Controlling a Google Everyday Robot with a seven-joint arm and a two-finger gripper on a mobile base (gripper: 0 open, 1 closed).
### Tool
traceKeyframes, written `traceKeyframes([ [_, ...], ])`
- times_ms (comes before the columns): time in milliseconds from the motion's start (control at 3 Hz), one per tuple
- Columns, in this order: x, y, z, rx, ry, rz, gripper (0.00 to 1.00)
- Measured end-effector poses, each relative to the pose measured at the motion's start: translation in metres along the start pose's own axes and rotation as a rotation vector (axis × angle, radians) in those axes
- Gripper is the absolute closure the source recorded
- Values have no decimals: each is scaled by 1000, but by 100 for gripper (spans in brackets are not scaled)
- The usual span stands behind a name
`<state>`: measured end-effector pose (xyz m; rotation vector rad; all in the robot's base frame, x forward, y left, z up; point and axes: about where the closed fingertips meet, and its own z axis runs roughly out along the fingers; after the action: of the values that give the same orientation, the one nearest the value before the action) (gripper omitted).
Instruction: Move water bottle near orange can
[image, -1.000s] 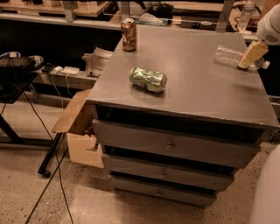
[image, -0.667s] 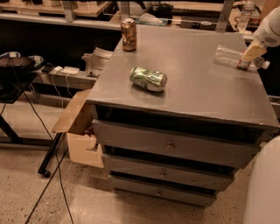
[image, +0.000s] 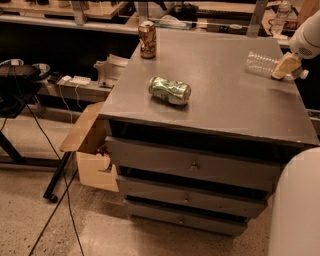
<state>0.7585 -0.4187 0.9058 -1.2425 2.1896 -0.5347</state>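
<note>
- Hardly anything has moved since the earlier frames: the pale, cream-coloured end effector (image: 285, 66) stays at the far right of the tabletop, and the bottle lies where it lay.
- It sits low at the neck end of the clear, ribbed plastic water bottle (image: 260, 63). Whether it has clamped on the bottle, merely touches it or is still just short of it, I cannot tell.
- The water bottle lies on its side near the far right corner of the flat grey tabletop (image: 225, 107), with its body pointing left and its neck toward the right edge.
- The tall, slim orange can (image: 147, 39), with pale markings and a silvery top, stands upright near the far left corner, well apart from the bottle.
- Between the two, and nearer the front, a dented green-and-silver can (image: 170, 90) lies on its side.
- The step in hand looks like the approach to the grasp: the bottle is not yet lifted and no part of the carry toward the orange can is done.
- The next move calls for a firm hold on a light, round, slippery bottle that could roll or pivot if it is held only at the neck.
- After that comes a lift clear of the tabletop and a carry leftward along the back, passing behind the green-and-silver can.
- The set-down should end just beside the orange can without nudging it, since that can stands close to the tabletop's edge.
</note>
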Motion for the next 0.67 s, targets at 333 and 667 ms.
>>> traceKeyframes([
  [333,6,6,18,-26,14,-1,40],
  [667,11,8,28,-38,19,2,40],
])
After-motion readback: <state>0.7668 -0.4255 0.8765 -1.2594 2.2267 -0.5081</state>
